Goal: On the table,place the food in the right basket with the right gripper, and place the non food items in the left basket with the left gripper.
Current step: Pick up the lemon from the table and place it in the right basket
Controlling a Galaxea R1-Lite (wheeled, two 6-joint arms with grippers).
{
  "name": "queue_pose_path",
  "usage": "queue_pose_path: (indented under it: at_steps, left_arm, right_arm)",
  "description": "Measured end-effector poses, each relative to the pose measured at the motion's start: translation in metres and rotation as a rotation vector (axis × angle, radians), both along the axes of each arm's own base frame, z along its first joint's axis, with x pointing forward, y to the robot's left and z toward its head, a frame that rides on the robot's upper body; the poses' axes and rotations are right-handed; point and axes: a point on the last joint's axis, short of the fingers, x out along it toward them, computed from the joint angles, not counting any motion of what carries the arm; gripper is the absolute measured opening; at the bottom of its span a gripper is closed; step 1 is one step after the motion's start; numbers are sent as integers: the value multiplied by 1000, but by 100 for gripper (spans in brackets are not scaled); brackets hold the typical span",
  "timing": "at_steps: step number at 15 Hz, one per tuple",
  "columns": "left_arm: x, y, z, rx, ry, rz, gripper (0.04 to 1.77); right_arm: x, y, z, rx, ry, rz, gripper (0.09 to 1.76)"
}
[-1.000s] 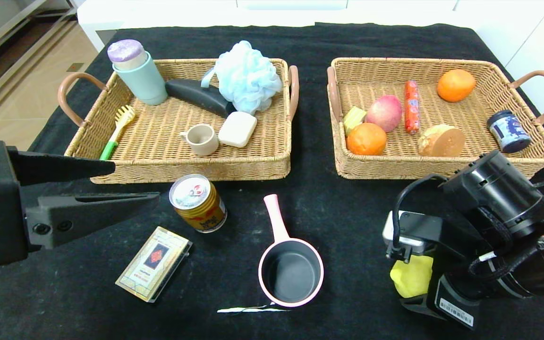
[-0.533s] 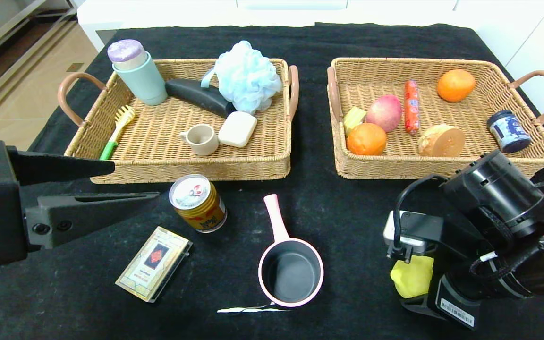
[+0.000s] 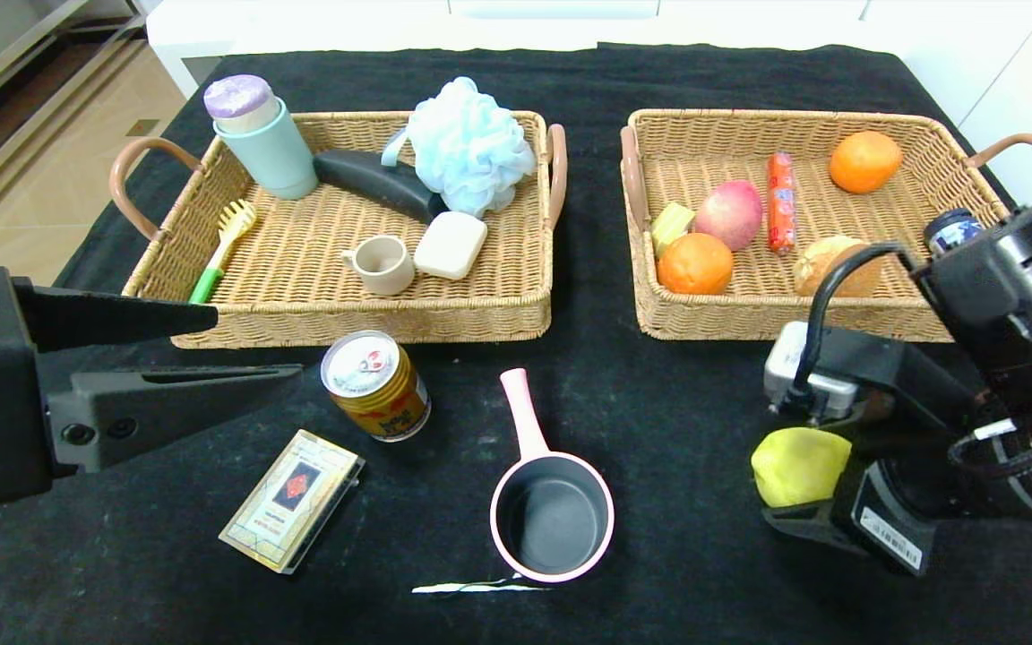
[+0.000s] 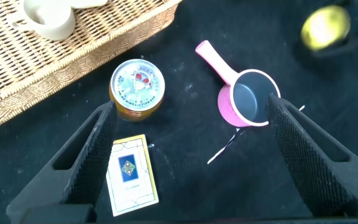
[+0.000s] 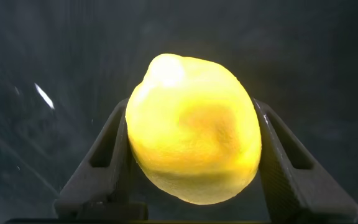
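Note:
My right gripper (image 3: 789, 479) is shut on the big yellow lemon (image 3: 800, 466), held off the black table (image 3: 677, 385) in front of the right basket (image 3: 838, 121). In the right wrist view the lemon (image 5: 194, 130) fills the gap between both fingers of that gripper (image 5: 191, 109). The sausage (image 3: 781, 213) and the brown bread roll lie in that basket. My left gripper (image 3: 254, 342) hangs open at the left, before the left basket (image 3: 355, 318). Below it stand the gold can (image 3: 375, 385), the card box (image 3: 292, 499) and the pink saucepan (image 3: 552, 515).
The right basket also holds two oranges (image 3: 695, 262), an apple (image 3: 729, 213) and a small jar (image 3: 953, 228). In the left basket are a teal bottle (image 3: 267, 148), a blue bath puff (image 3: 468, 143), a cup (image 3: 382, 264) and soap (image 3: 451, 244). A white tear (image 3: 478, 588) marks the cloth.
My right gripper has risen with the lemon and shifted back toward the right basket. The left gripper and the things on the table have not moved.

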Motion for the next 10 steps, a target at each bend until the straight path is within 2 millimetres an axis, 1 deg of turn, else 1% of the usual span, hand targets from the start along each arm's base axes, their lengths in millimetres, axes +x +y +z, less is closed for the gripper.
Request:
queue_pose_path:
  at_steps: [3,5,10]
  left_arm:
    - [0,0,0,0,-2,2,172]
    - [-1,0,0,0,-2,2,172]
    - [0,0,0,0,-2,0,172]
  right_arm:
    - [0,-3,28,65,-85,-18,118]
    - [4,-9,44,99,-137,-48,118]
    - [16,-26,72,156,-230,-139,117]
